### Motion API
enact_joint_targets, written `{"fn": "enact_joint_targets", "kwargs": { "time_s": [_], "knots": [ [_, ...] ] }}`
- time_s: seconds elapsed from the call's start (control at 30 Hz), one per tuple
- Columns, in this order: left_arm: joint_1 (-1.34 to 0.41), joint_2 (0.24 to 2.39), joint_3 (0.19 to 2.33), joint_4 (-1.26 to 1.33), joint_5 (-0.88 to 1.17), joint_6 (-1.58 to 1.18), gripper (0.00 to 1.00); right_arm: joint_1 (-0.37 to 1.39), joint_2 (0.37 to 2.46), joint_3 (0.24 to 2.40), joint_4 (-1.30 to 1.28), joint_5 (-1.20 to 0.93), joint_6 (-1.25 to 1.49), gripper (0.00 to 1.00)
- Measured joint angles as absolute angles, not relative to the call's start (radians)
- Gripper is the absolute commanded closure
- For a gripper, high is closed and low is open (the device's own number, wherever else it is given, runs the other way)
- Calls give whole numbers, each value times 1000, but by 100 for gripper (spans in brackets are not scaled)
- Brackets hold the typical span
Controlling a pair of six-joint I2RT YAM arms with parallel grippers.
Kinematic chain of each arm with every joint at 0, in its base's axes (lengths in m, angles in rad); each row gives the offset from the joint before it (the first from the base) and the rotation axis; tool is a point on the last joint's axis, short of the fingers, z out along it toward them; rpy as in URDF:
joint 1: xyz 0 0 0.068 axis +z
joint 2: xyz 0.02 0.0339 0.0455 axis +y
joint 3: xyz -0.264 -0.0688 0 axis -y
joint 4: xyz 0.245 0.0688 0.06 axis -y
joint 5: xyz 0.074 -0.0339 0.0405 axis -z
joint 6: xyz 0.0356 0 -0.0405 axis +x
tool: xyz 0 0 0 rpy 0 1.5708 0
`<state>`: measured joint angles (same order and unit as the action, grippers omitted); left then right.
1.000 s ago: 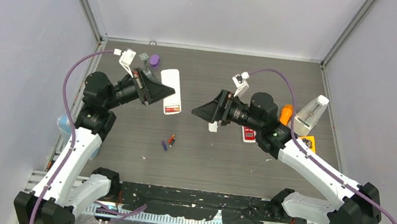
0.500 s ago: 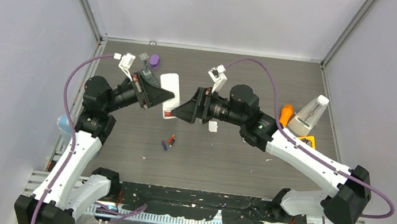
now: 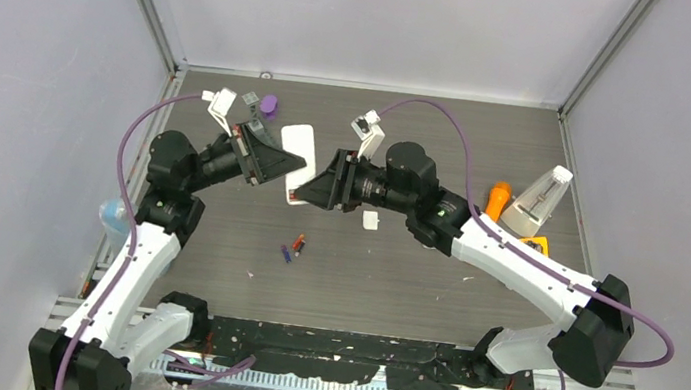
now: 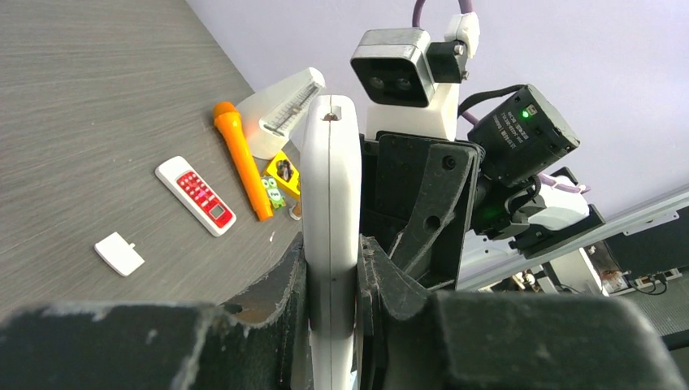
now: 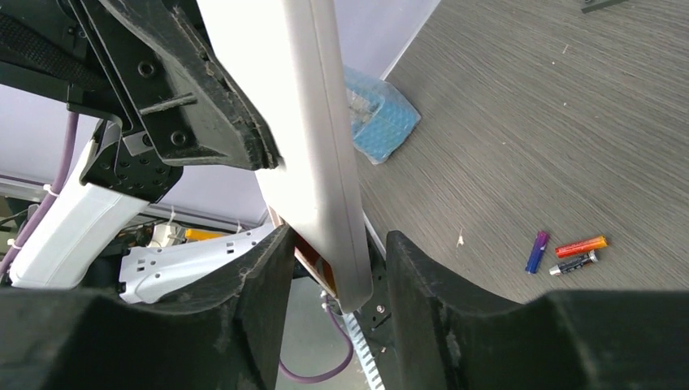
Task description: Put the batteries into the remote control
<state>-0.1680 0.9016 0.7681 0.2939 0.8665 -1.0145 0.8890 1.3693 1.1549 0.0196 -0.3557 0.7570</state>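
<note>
Hazard: the left claw (image 4: 331, 252) clamps the remote control (image 4: 329, 187) edge-on above the counter (image 3: 410, 284). If the right claw (image 5: 337, 244), jaws apart astride its free end, closes off-centre, it may twist loose and drop. Remote control: white, slim, flat. Other batteries (image 3: 292, 247), red-orange and blue-purple, lie loose on the counter below.

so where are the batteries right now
In the top view the batteries are left of centre, in the lower end of the held white remote.
</note>
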Motion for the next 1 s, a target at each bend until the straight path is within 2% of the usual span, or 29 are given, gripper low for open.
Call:
{"fn": "enact_joint_targets", "kwargs": {
  "time_s": [0.27,0.43,0.5,0.63,0.7,0.83,1.0],
  "knots": [
    [-163,918,768,299,877,-1040,100,889,1370,1159,5,-361,745,67],
    [-161,925,768,304,892,-1050,100,889,1377,1175,-17,-376,726,68],
    [-160,927,768,308,897,-1056,100,889,1382,1183,-25,-382,719,64],
    [-157,929,768,316,898,-1067,100,888,1384,1197,-44,-382,710,33],
    [-155,928,768,321,898,-1071,100,888,1384,1201,-64,-373,708,23],
    [-141,928,768,324,887,-1066,100,887,1383,1208,-105,-350,706,15],
    [-100,928,768,271,852,-1021,100,881,1353,1208,-117,-311,701,14]
  ]
}}
